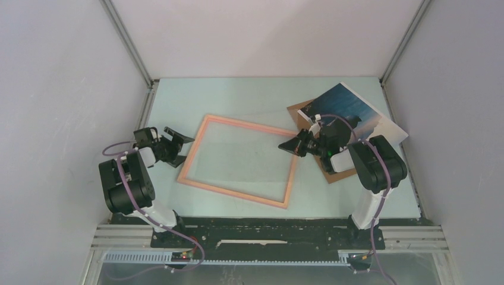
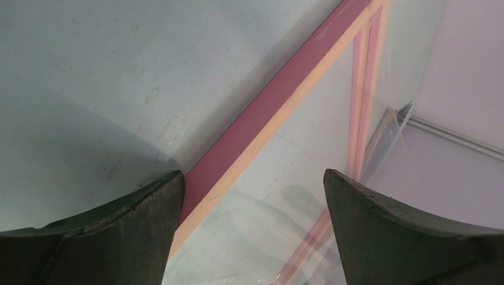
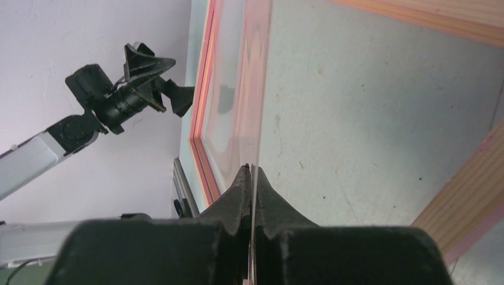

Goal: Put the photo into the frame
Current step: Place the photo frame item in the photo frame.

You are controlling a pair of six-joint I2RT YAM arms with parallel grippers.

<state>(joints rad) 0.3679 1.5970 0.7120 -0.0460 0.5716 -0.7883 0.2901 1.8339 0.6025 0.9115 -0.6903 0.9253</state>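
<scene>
The salmon-pink frame (image 1: 238, 193) lies flat mid-table; its left rail shows in the left wrist view (image 2: 267, 107). A clear thin pane (image 1: 249, 142) sits over the frame's opening, tilted up on its right side. My right gripper (image 1: 285, 146) is shut on the pane's right edge; the right wrist view shows the sheet pinched between the closed fingertips (image 3: 250, 169). My left gripper (image 1: 182, 148) is open and empty, just outside the frame's left rail (image 2: 252, 175). The photo (image 1: 356, 110), a dark blue landscape, lies at the back right on the backing board, partly hidden by the right arm.
The brown backing board (image 1: 336, 172) lies under the photo and the right wrist. Grey enclosure walls stand close on the left, right and back. The left arm (image 3: 107, 101) shows in the right wrist view across the frame.
</scene>
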